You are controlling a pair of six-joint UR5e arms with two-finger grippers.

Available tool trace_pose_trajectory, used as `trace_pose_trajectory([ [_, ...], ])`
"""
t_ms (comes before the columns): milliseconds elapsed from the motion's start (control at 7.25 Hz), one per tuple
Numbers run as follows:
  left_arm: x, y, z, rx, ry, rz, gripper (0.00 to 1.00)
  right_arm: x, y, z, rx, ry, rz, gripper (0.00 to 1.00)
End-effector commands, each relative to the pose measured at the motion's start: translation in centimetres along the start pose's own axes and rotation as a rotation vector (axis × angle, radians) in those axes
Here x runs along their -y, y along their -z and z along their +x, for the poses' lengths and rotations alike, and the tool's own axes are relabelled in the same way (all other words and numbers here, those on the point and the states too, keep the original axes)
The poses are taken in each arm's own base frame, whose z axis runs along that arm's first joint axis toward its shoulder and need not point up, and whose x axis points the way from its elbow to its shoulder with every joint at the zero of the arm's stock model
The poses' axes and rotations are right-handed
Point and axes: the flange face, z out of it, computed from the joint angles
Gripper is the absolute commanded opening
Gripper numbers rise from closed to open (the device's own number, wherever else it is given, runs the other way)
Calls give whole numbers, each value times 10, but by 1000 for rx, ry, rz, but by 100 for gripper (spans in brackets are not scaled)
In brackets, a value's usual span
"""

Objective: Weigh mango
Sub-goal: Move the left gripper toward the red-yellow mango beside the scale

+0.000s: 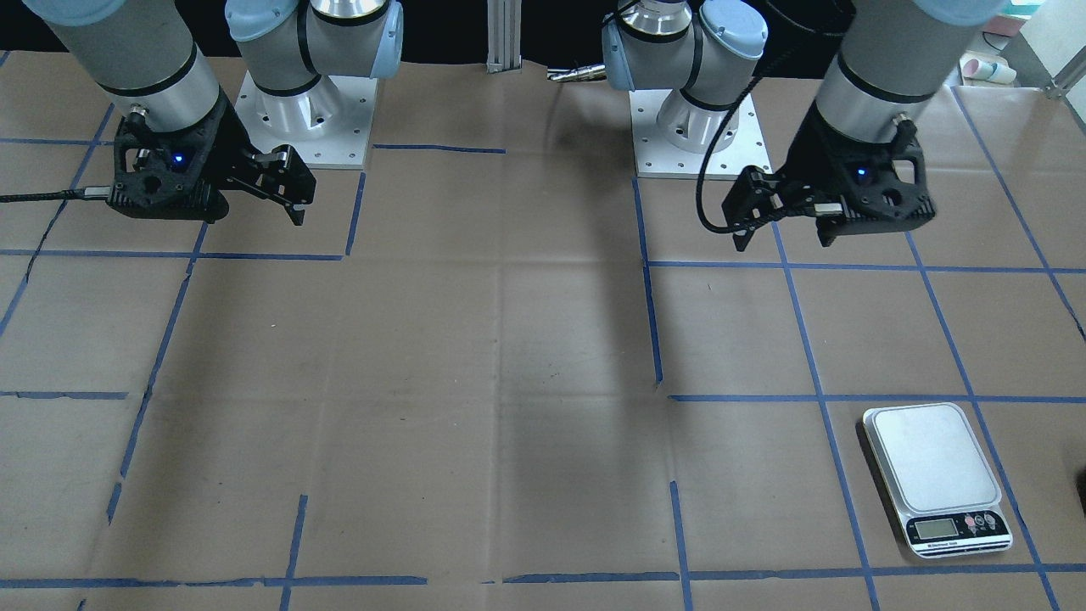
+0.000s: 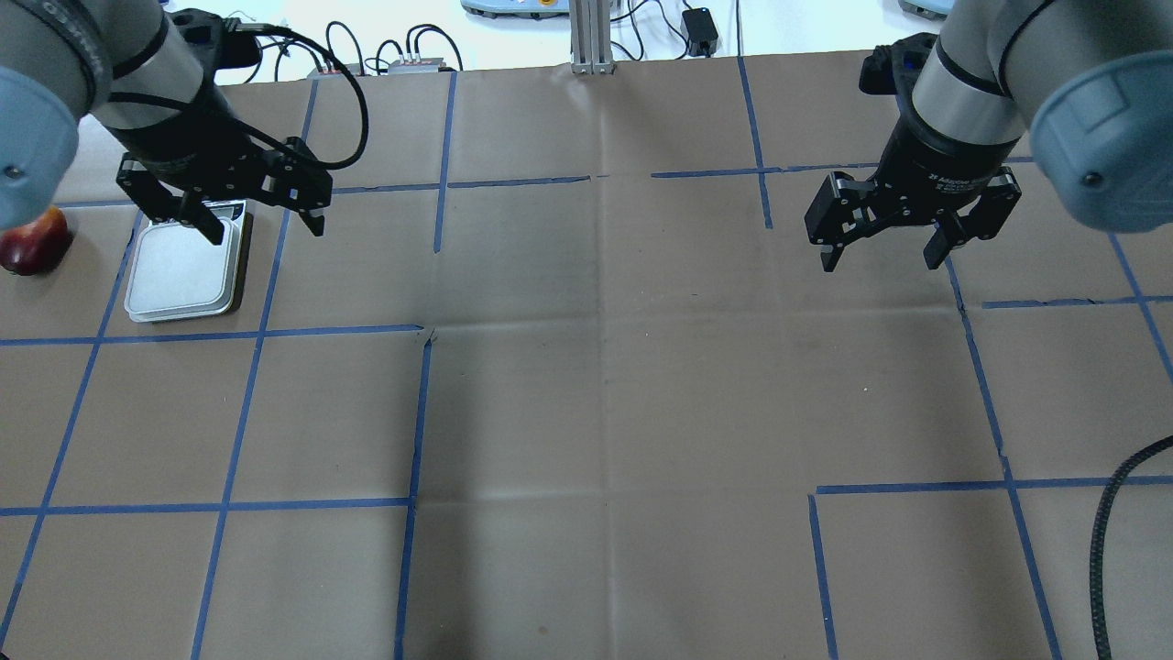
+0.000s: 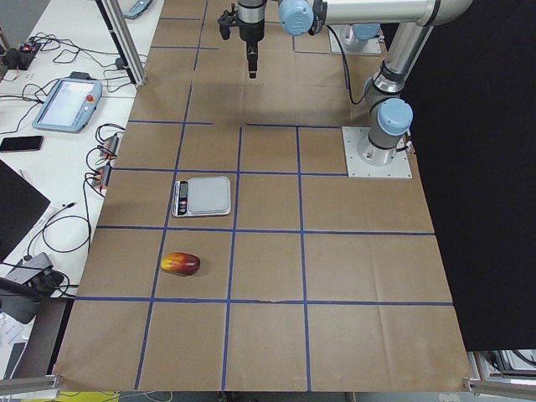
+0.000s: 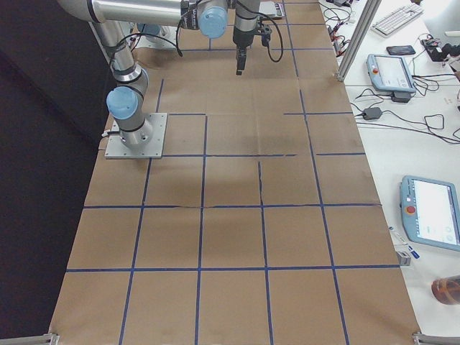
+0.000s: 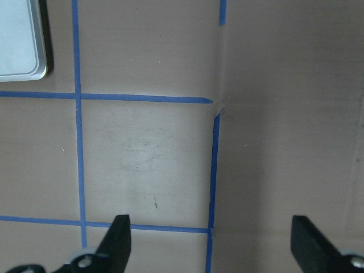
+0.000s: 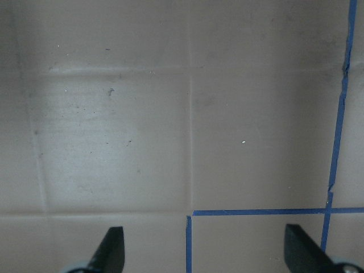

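Note:
The mango [image 2: 35,243], dark red with a yellow tip, lies on the brown paper at the far left edge of the overhead view; it also shows in the exterior left view [image 3: 180,263]. The scale [image 2: 188,270] sits just right of it, platform bare, and shows in the front view [image 1: 933,475]. My left gripper [image 2: 266,229] hangs open and empty high over the paper to the right of the scale. The left wrist view shows its fingers [image 5: 119,239] wide apart and the scale's corner [image 5: 20,40]. My right gripper [image 2: 882,257] is open and empty, high over the right side.
Blue tape lines [image 2: 422,412] divide the brown paper into squares. Both arm bases [image 1: 700,127] stand at the robot's edge. Cables and teach pendants [image 3: 67,92] lie on the white bench beyond the table's far edge. A black cable [image 2: 1113,513] hangs at the lower right.

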Motion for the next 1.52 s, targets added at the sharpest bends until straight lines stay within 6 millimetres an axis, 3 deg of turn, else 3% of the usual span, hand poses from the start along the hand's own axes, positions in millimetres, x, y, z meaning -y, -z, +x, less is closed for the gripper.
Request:
trace_pose_trajectory([
  [0,50,-7,-135,-4,1,-5,100,0,1,0,0,0,1,100],
  [276,116,-25,-260,7,-34,18,100,0,0,0,0,0,0,100],
  [552,185,-57,-359,27,-79,43,100,0,1,0,0,0,1,100],
  [690,207,-68,-412,48,-88,64,100,0,0,0,0,0,0,100],
  [828,224,-87,-440,57,-117,67,100,0,1,0,0,0,1,100],
  [966,240,-121,-453,44,-151,54,100,0,1,0,0,0,1,100],
  [1103,244,-158,-466,19,-167,23,100,0,0,0,0,0,-2,100],
  [1379,240,-211,-497,-42,-175,12,100,0,0,0,0,0,0,100],
])
